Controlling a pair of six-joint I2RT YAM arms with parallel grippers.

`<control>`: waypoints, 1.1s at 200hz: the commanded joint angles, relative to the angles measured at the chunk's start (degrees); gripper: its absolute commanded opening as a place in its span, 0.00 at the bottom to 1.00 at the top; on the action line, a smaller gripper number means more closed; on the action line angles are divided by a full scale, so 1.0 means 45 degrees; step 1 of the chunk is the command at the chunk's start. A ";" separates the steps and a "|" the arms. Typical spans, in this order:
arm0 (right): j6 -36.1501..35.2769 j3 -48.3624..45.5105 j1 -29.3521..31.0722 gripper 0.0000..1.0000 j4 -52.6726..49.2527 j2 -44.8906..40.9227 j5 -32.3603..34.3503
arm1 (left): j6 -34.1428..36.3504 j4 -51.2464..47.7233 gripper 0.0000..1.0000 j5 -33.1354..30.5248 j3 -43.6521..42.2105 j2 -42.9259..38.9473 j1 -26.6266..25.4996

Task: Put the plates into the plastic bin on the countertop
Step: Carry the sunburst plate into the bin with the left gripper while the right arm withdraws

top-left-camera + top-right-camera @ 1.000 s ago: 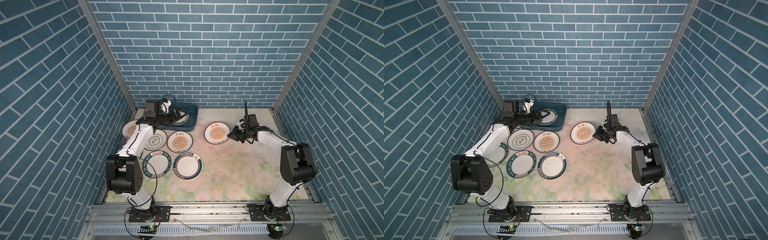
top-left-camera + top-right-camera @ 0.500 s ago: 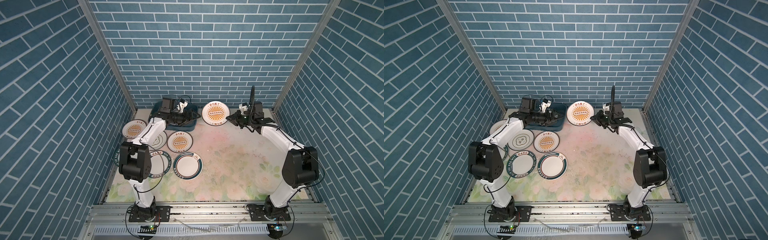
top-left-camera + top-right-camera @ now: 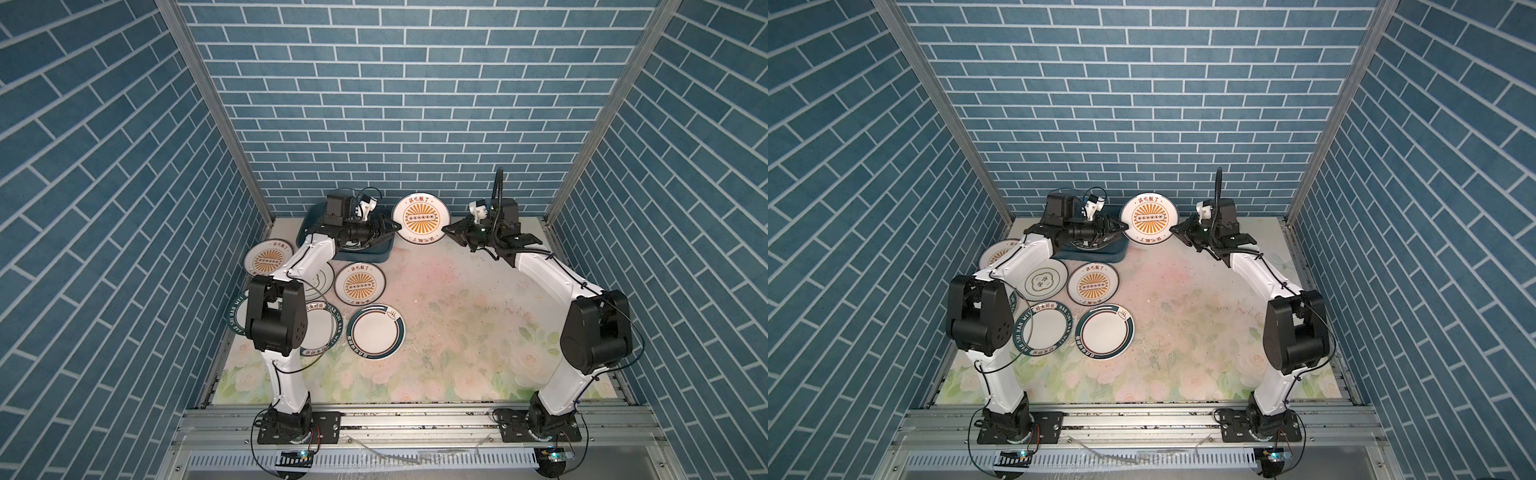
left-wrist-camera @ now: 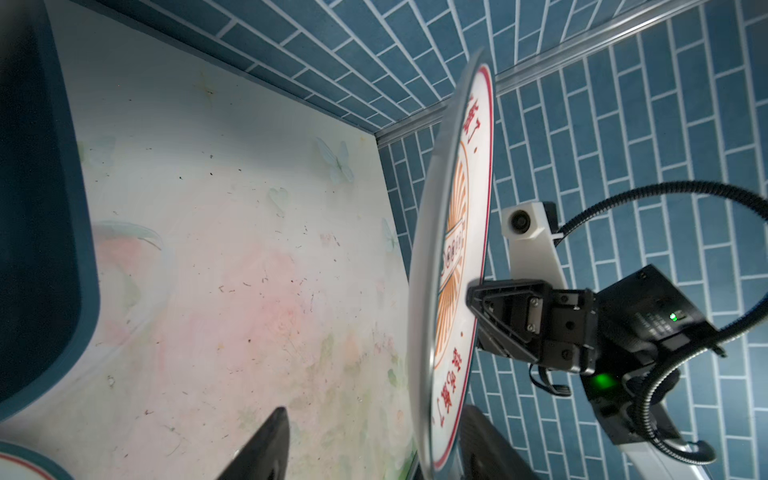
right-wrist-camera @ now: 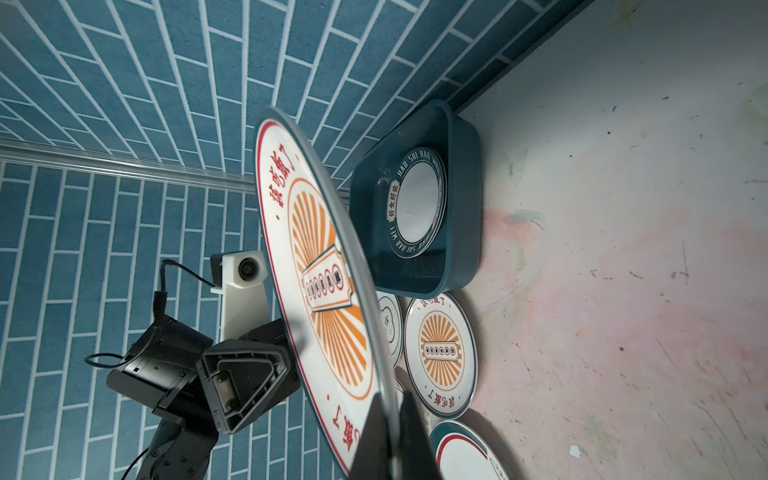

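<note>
Round white plate with an orange sunburst centre (image 3: 421, 218) is up off the floral-print bench (image 3: 457, 311), face tilted to camera. Right tool (image 3: 445, 229) is clamped on its right edge, and left tool (image 3: 397, 227) is at its left edge, above the teal-blue rectangular plastic bin (image 3: 365, 254). Second sunburst plate (image 3: 359, 282) and green-rimmed white plate (image 3: 375, 331) lie flat in front of the bin.
</note>
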 commanded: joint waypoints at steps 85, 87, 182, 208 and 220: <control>0.0698 0.0759 0.0393 0.00 0.1106 0.0497 0.0147 | -0.2047 0.2347 0.09 -0.0149 0.0493 0.0563 -0.0022; 0.0701 0.0744 0.0388 0.01 0.1106 0.0496 0.0170 | -0.2047 0.2339 0.08 -0.0159 0.0495 0.0560 -0.0008; -0.0304 -0.0100 0.0387 0.77 0.0507 -0.0860 0.2845 | -0.2010 0.1796 0.00 -0.0307 0.0711 0.0459 0.1046; -0.0914 -0.0426 0.0353 0.80 -0.0154 -0.1610 0.3986 | -0.1779 0.1207 0.00 -0.0400 0.0781 0.0450 0.1771; -0.1236 -0.0490 0.0337 0.81 -0.0575 -0.1979 0.4549 | -0.1660 0.0889 0.00 -0.0435 0.0896 0.0575 0.2129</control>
